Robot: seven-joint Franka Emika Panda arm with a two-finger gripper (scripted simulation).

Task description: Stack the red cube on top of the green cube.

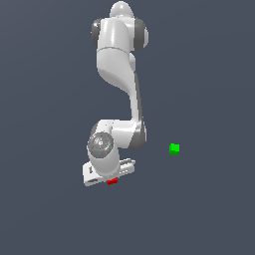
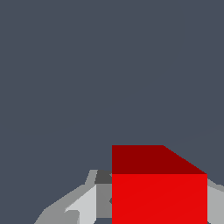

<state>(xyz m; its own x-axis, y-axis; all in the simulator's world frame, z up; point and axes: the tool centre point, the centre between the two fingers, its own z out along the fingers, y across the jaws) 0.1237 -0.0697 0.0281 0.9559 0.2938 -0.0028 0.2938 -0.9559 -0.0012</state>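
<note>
**Red cube between the gripper's fingers, green cube well apart**

The red cube (image 2: 159, 192) was a plain, bright red block with flat, unmarked faces. In the wrist view it filled much of the frame, its front face a vivid red and its upper face a darker, shaded red. It sat between the grey fingers (image 2: 83, 205) of the gripper (image 1: 112, 179), one finger showing at each side of it; the gripper appeared clamped on the red cube.

In the exterior view only a small sliver of red (image 1: 112, 181) showed beneath the white hand of the arm, low over the dark grey surface (image 1: 209, 219).

The green cube (image 1: 174, 148) was a plain bright green block of similar size. It lay alone on the surface, well apart from the gripper, toward the exterior view's right.
</note>
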